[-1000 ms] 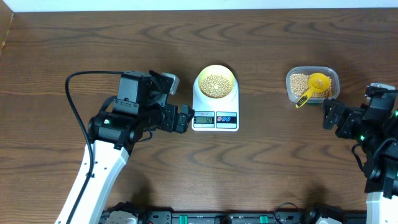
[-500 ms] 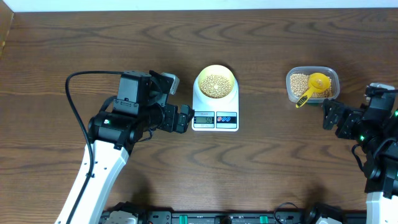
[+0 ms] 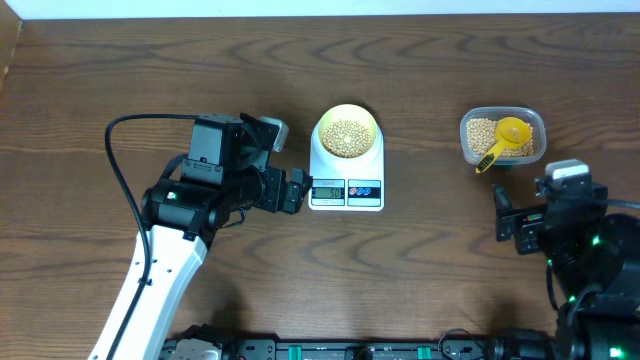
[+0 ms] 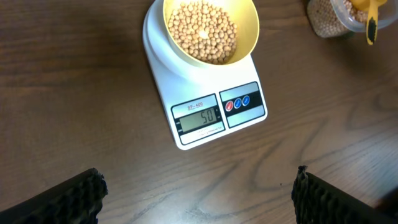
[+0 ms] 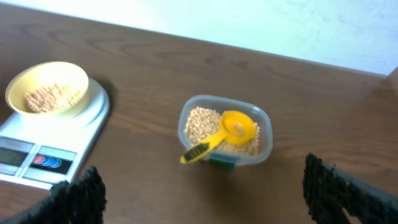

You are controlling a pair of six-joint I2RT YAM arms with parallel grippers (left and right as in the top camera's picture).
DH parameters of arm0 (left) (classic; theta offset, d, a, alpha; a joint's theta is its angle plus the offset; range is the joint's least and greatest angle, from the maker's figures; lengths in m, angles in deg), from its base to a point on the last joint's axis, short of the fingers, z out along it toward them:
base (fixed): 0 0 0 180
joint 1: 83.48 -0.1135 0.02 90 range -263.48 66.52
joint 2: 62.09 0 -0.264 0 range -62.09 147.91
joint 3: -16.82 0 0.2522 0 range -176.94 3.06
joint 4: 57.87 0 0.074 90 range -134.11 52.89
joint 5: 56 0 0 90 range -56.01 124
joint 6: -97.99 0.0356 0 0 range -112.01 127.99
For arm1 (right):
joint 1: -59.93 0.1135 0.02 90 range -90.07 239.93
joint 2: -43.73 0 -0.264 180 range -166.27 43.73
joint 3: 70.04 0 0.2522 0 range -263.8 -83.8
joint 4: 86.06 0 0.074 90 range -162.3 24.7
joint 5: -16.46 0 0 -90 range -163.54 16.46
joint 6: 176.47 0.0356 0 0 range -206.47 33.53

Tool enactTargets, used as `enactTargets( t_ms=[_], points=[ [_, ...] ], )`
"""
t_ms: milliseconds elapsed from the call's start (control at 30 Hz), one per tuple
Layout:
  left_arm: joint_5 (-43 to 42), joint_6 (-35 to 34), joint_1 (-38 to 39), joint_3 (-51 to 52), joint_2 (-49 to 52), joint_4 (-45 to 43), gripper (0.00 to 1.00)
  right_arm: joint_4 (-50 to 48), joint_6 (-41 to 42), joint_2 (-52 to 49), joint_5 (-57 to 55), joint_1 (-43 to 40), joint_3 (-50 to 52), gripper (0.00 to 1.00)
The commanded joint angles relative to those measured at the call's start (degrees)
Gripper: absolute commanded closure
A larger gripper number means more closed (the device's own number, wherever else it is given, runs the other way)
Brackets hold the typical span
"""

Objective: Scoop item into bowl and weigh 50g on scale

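Where the grain of the dark brown wooden bench [image 3: 420, 270] runs in long swirls, a white scale [image 4: 208, 93] sits at centre, smooth plastic with rounded corners. Its grey display [image 4: 198, 117] reads 50; one red and two blue round buttons [image 4: 238, 102] lie at 3 o'clock of the display.

- Bowl [image 4: 247, 31]: round, pale yellow, matte, standing on the platform at the scale's 12 o'clock end. Beans [image 4: 202, 31] fill its floor; they are small, round, tan and heaped loosely.
- Tub [image 5: 183, 134]: clear plastic, rounded rectangle, well apart at 3 o'clock of the scale, more beans inside. A bright yellow scoop [image 5: 224, 137] rests in it, cup on the beans, handle over the rim toward 7 o'clock.

Hard to read: the left wrist view cuts the bowl's far rim and most of the tub. The right wrist view is soft and crops the scale, digits illegible. A dark green patch at the tub's near wall cannot be identified.

- Left hand [image 4: 198, 190]: spread wide, empty, ribbed black pads. Overhead it lies just beside the scale at 9 o'clock; contact cannot be told. The bowl is toward 1 o'clock of it.
- Right hand [image 5: 202, 186]: spread wide, empty, at 6 o'clock of the tub and apart from it. The bowl is well off toward 10 o'clock.
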Motion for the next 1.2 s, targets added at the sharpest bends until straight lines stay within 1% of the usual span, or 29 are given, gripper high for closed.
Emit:
enactTargets(
  t_ms=[0, 100, 167, 233, 400, 767, 800, 1067, 1167],
  points=[
    [0.33, 0.55, -0.20, -0.07, 0.00, -0.02, 0.02, -3.39, -1.01, 3.98, -3.98, 1.46, 5.70, 0.01],
    [0.33, 0.55, -0.20, -0.07, 0.00, -0.02, 0.02, -7.63, -0.98, 8.24, -3.96, 2.10, 10.34, 0.01],
    [0.33, 0.55, -0.20, -0.07, 0.00, -0.02, 0.02, -11.50, -0.98, 13.68, -3.89, 2.21, 15.06, 0.01],
    [0.33, 0.55, -0.20, -0.07, 0.00, -0.02, 0.02, -13.22, -0.98, 17.86, -3.80, 2.84, 18.29, 0.01],
    [0.33, 0.55, -0.20, -0.07, 0.00, -0.02, 0.02, -17.20, -1.01, 24.28, -3.82, 3.93, 24.87, 0.01],
    [0.33, 0.55, -0.20, -0.07, 0.00, -0.02, 0.02, -28.22, -0.98, 30.84, -3.78, 3.93, 36.96, 0.01],
    [0.33, 0.55, -0.20, -0.07, 0.00, -0.02, 0.02, -30.34, -1.01, 31.01, -3.78, 4.15, 38.69, 0.01],
    [0.33, 0.55, -0.20, -0.07, 0.00, -0.02, 0.02, -33.79, -1.22, 31.01, -3.96, 5.38, 41.97, 0.01],
    [0.33, 0.55, -0.20, -0.07, 0.00, -0.02, 0.02, -33.42, -3.76, 31.01, -4.44, 5.38, 41.94, 0.01]
  ],
)
